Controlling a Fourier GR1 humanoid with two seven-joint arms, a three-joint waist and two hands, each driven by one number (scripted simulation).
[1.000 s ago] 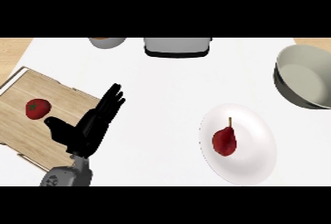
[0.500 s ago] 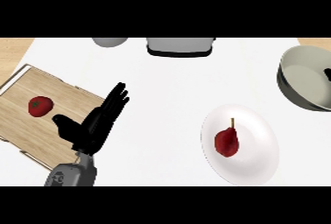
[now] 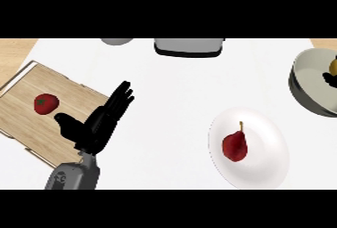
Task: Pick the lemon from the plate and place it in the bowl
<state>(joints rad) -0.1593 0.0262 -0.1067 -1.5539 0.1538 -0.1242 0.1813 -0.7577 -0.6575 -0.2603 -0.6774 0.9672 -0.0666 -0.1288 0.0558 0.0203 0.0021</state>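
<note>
Counter: a white top (image 3: 171,89) fills the view, with strips of pale wood at the upper left and upper right corners.
Far edge: a grey box with a dark rim (image 3: 189,46) sits at the top centre. A grey round object (image 3: 117,41), cut off by the top edge, is just to its left.
Board: a wooden board (image 3: 66,89) lies at an angle on the left, with a red round fruit with a green stem end (image 3: 45,103) on it, towards its left side.
Left hand: the left hand (image 3: 99,122) shows over the board's right corner. Its fingers are straight and together, pointing up and to the right, its thumb is spread to the left, and it holds nothing. Its grey forearm (image 3: 72,177) comes in from the lower edge.
Plate: a white plate (image 3: 263,164) sits at lower right and carries a dark red pear-shaped fruit (image 3: 236,146), stem pointing up.
Bowl: a grey bowl (image 3: 304,91) is at the right edge, partly cut off, well apart from the plate.
Lemon: the lemon (image 3: 333,67) shows as a small yellow patch at the right edge, within the bowl's outline. Whether it rests in the bowl or is held cannot be told.
Right hand: only a small black part of the right hand (image 3: 327,79) shows, just below the lemon and over the bowl's inside. Whether it is open or closed cannot be told.
</note>
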